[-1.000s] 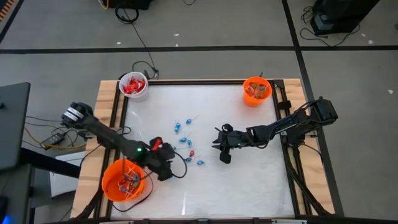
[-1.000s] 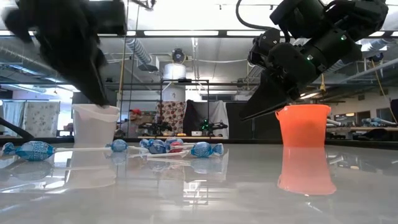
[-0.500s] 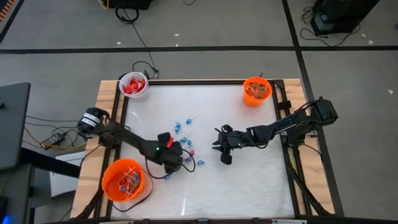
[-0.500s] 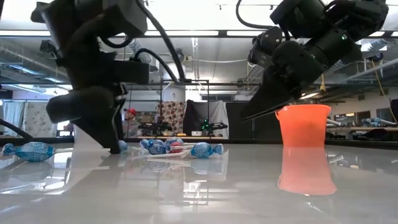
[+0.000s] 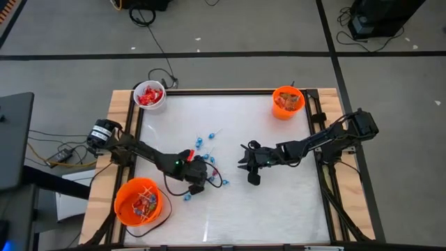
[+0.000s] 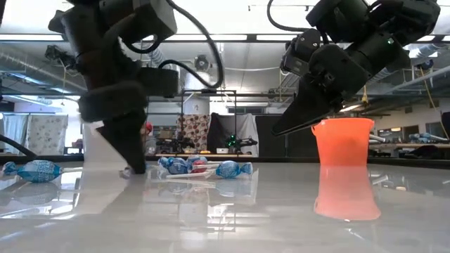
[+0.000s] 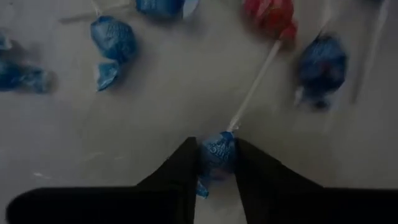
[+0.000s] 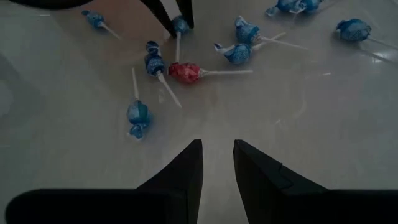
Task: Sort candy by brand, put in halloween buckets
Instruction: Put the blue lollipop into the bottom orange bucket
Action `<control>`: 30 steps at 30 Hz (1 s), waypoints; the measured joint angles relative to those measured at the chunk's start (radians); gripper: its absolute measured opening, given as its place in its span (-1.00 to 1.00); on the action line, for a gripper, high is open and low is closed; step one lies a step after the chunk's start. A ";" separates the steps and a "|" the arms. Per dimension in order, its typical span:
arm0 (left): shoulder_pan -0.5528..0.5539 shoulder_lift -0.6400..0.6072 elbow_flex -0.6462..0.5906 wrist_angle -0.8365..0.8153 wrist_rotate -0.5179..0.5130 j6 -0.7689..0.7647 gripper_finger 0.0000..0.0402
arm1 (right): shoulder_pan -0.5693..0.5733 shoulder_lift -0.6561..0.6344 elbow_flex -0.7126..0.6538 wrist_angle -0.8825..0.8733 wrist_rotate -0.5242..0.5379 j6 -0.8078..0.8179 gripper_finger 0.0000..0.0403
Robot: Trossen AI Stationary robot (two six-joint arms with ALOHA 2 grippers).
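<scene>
Near the table's middle, among the scattered blue lollipops, the left gripper is down at the tabletop with its fingers pinched on one blue-wrapped lollipop; the stick points away toward a red lollipop. Right gripper hangs just beside the cluster, fingers slightly parted, holding nothing. White bucket, small orange bucket and large orange bucket stand at the table's edges, each with candy inside.
</scene>
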 joint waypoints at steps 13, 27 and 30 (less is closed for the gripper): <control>-0.021 -0.076 0.215 -0.488 0.035 -0.160 -0.44 | 0.001 0.000 0.000 0.027 0.000 0.007 -0.49; -0.256 -0.117 0.620 -1.099 0.134 -0.489 -0.53 | -0.005 0.000 0.000 0.045 0.000 0.007 -0.49; -0.363 -0.197 0.634 -0.996 0.231 -0.616 -0.53 | 0.006 0.000 0.000 0.046 -0.003 0.024 -0.49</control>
